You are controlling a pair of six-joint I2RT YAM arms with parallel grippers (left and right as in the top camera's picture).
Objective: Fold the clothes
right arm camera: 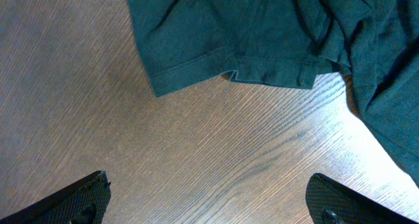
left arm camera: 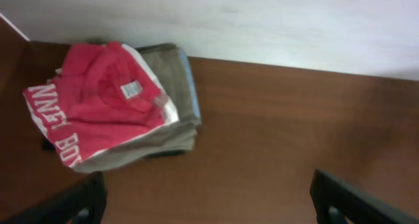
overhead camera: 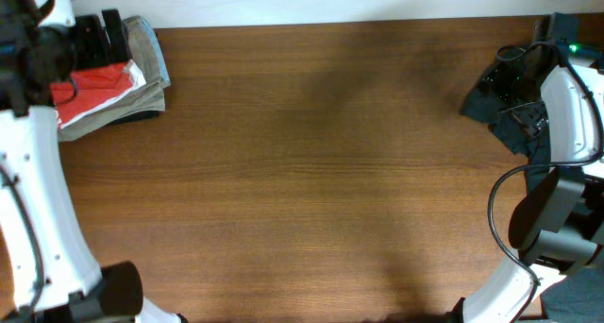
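The orange-red T-shirt (left arm camera: 91, 112) lies folded atop a khaki-grey garment (left arm camera: 171, 73) at the tabletop's (overhead camera: 311, 172) far left corner. It shows large white capitals, only "NNE" and "BO" readable, and a small white label (left arm camera: 131, 90) too blurred to read. The left end effector (left arm camera: 208, 198) hangs near it, spread wide and empty; the right end effector (right arm camera: 206, 198), equally wide and empty, hovers by a dark teal garment (right arm camera: 262, 27).

Khaki-grey folded garment (left arm camera: 171, 73) at far-left corner of wooden table (overhead camera: 311, 172), dark teal garment (right arm camera: 262, 27) at far right.
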